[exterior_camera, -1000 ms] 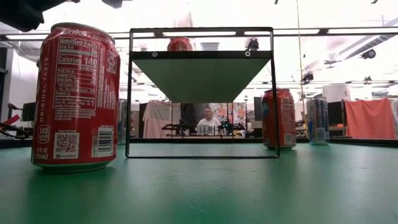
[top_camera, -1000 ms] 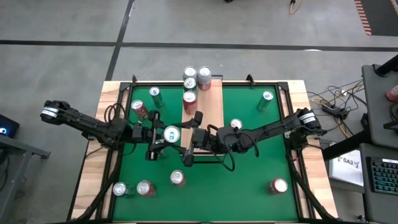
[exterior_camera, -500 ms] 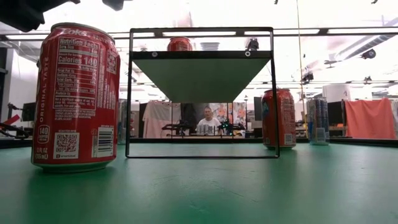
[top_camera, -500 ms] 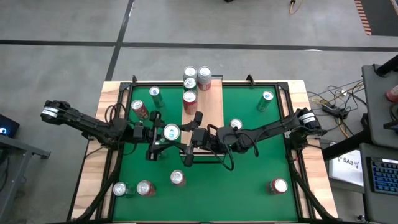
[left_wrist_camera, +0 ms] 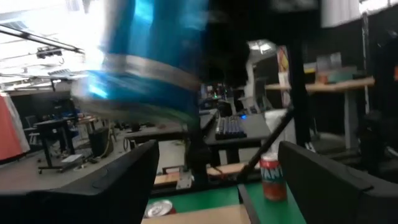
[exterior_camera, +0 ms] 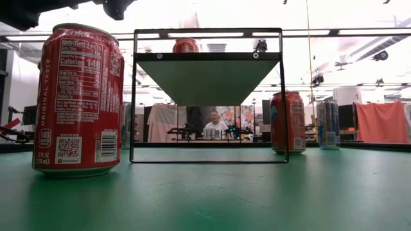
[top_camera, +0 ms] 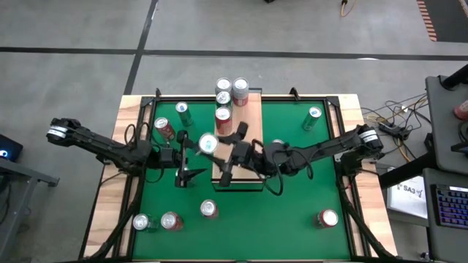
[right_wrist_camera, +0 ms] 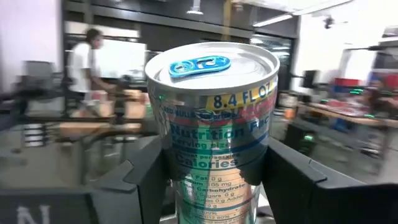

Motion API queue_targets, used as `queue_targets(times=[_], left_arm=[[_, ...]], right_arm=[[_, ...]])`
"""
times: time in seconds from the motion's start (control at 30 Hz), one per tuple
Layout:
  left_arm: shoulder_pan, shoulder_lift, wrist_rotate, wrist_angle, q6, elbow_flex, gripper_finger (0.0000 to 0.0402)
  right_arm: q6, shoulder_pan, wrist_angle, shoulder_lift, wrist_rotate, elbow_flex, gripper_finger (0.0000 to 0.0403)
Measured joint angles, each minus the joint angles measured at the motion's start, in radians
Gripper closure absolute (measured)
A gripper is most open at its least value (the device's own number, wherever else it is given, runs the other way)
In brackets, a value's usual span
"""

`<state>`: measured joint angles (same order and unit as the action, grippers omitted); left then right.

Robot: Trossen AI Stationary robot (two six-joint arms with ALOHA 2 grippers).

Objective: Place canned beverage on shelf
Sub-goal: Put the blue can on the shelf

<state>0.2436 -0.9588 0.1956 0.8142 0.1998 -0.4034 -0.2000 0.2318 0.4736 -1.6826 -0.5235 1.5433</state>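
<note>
The slim blue can [top_camera: 208, 144] has been handed over since half a sec ago: it is now clamped btwn the fingers of the right gripper [top_camera: 219, 150] and carried over the near-left edge of the shelf [top_camera: 248, 124], above the board. The left gripper [top_camera: 184, 155] has stayed about in place w/ fingers spread, empty. Handoff judged done; can not yet set down on shelf.

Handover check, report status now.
Right gripper shut on slim can, above near end of shelf. Left gripper open, beside it. Four cans at shelf's far end.
</note>
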Motion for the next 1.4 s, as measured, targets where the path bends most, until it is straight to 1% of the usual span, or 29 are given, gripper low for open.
queue_targets(times=[0.17,0.23,0.3,0.37,0.47,0.6,0.7,0.8,0.9,1.03,1.27,1.4], left_arm=[[0.0,0.103,0.003,-0.133,0.045,0.0,0.0084],[-0.001,0.159,0.004,-0.193,0.066,0.0,0.0084],[-0.002,0.208,0.007,-0.24,0.095,0.0,0.0084],[-0.002,0.255,0.026,-0.28,0.12,0.0,0.0084],[-0.003,0.315,0.05,-0.319,0.157,0.0,0.0084],[-0.003,0.37,0.057,-0.379,0.182,0.0,0.0084],[-0.003,0.396,0.058,-0.422,0.185,0.0,0.0084],[-0.003,0.407,0.064,-0.431,0.186,0.0,0.0084],[-0.003,0.412,0.108,-0.426,0.221,-0.005,0.0083],[-0.003,0.414,0.177,-0.45,0.27,-0.041,0.0083],[-0.003,0.426,0.181,-0.57,0.307,-0.056,0.0083],[-0.003,0.442,0.181,-0.604,0.331,-0.056,0.0083]], right_arm=[[0.019,0.004,-0.133,0.054,-0.159,0.0,0.0204],[0.047,0.004,-0.21,0.071,-0.198,-0.001,0.0204],[0.092,0.004,-0.294,0.089,-0.217,-0.006,0.0204],[0.144,0.004,-0.338,0.096,-0.228,-0.011,0.0204],[0.179,0.004,-0.37,0.097,-0.271,-0.031,0.0204],[0.25,0.001,-0.372,0.099,-0.271,-0.089,0.0204],[0.331,-0.005,-0.401,0.1,-0.269,-0.13,0.0204],[0.418,-0.017,-0.417,0.101,-0.27,-0.173,0.0204],[0.482,-0.026,-0.415,0.101,-0.275,-0.217,0.0204],[0.549,-0.033,-0.41,0.101,-0.327,-0.267,0.0204],[0.585,-0.036,-0.39,0.098,-0.398,-0.3,0.0204],[0.586,-0.036,-0.349,0.079,-0.402,-0.309,0.0204]])
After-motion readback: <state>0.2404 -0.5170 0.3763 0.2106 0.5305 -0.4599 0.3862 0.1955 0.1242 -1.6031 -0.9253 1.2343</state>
